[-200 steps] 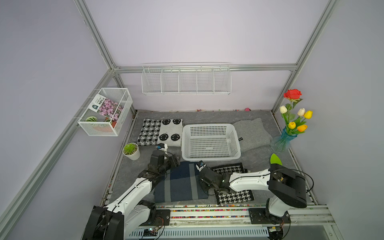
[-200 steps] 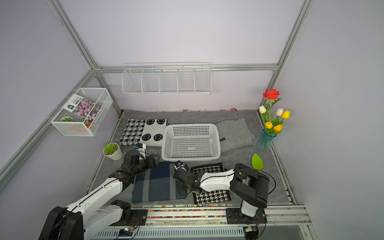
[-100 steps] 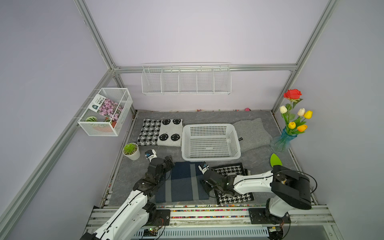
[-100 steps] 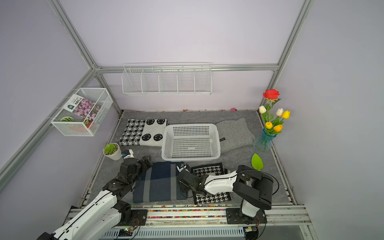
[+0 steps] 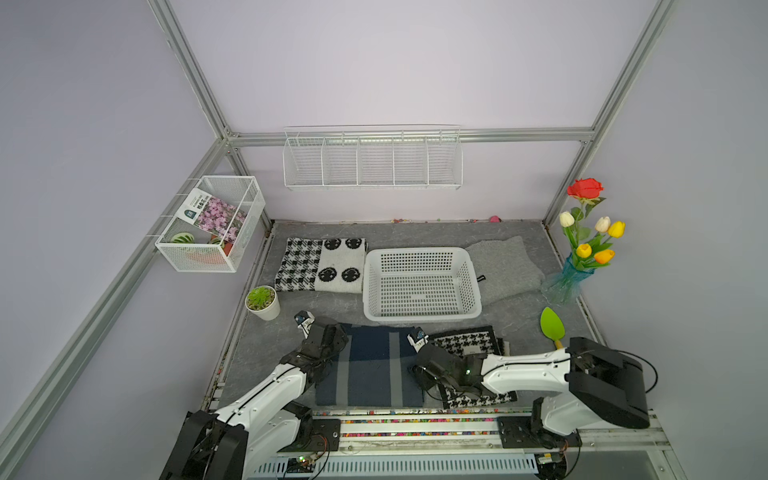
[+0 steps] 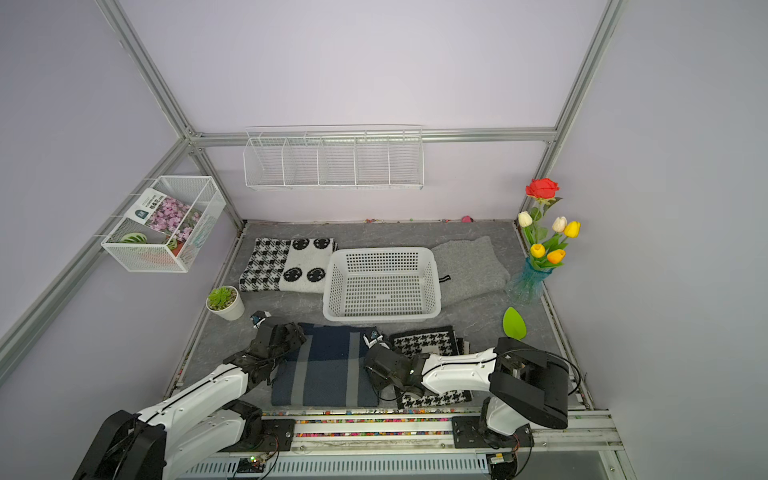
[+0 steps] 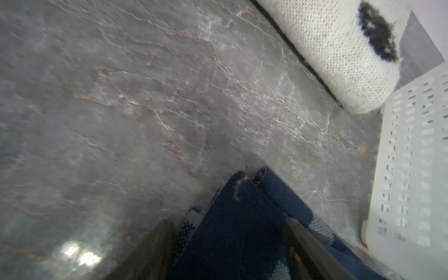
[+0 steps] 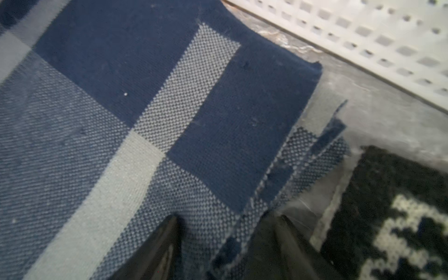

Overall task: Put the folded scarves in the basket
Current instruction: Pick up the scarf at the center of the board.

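The folded scarf [image 5: 370,365] [image 6: 328,370], navy with grey stripes, lies flat on the grey mat near the front, just in front of the whitish perforated basket [image 5: 419,252] [image 6: 382,251], which holds nothing. My left gripper [image 5: 332,336] [image 6: 296,332] [image 7: 230,242] is open, low over the scarf's far left corner [image 7: 242,194], and dark cloth lies between its spread fingers. My right gripper [image 5: 424,359] [image 6: 376,358] [image 8: 225,232] is open at the scarf's right edge [image 8: 254,194], with one finger over the plaid and the other at the layered edge.
A black-and-white houndstooth cloth [image 5: 469,345] lies under my right arm. At the back a patterned cloth [image 5: 324,266] and a grey cloth [image 5: 503,266] flank the basket. A potted succulent [image 5: 262,301] stands left, and a flower vase [image 5: 569,278] and a green scoop [image 5: 552,324] right.
My right gripper's jaws have spread wider and it has shifted slightly right at the scarf's edge. My left gripper drew back, then settled over the far left corner. The scarf has stayed flat.
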Available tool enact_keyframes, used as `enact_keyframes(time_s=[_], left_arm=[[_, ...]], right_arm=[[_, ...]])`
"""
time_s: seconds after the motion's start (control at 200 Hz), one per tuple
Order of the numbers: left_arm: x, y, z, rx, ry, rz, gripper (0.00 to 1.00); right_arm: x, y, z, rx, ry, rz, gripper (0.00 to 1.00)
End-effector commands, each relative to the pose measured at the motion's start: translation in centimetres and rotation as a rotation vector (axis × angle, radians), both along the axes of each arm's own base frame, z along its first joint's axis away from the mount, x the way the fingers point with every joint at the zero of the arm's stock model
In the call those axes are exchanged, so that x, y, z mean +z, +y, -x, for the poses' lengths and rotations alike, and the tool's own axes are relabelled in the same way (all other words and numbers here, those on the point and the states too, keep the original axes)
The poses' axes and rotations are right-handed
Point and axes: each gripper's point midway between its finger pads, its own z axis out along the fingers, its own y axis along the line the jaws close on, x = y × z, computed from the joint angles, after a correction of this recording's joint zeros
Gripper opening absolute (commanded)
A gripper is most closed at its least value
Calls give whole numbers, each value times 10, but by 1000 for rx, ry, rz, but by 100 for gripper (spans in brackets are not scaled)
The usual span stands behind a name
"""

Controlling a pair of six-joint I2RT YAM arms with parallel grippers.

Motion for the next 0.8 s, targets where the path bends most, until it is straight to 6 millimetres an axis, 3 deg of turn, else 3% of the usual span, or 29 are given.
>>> enact_keyframes(time_s=[0.0, 0.145, 0.305, 0.44, 0.53, 0.61, 0.725, 0.795], left_arm=[[-5, -10, 3, -37, 23, 43, 72], [-7, -14, 4, -66, -2, 65, 65], [-9, -20, 3, -104, 11, 68, 60], [-9, -21, 2, -114, 7, 62, 57], [-10, -21, 2, -116, 14, 55, 59], [-9, -21, 1, -121, 6, 54, 60], [-8, -20, 0, -111, 2, 47, 67], [-7, -17, 0, -95, -1, 42, 72]], right_arm=[[-18, -22, 6, -24, 34, 119, 71], [-30, -14, 9, -16, 77, 156, 72], [-33, -28, 9, -54, 62, 187, 74], [-42, -12, 14, -12, 114, 173, 70], [-54, -1, 19, 19, 151, 167, 56], [-58, 4, 20, 27, 156, 153, 34], [-52, 3, 18, 34, 129, 147, 9], [-44, 0, 16, 31, 109, 151, 1]])
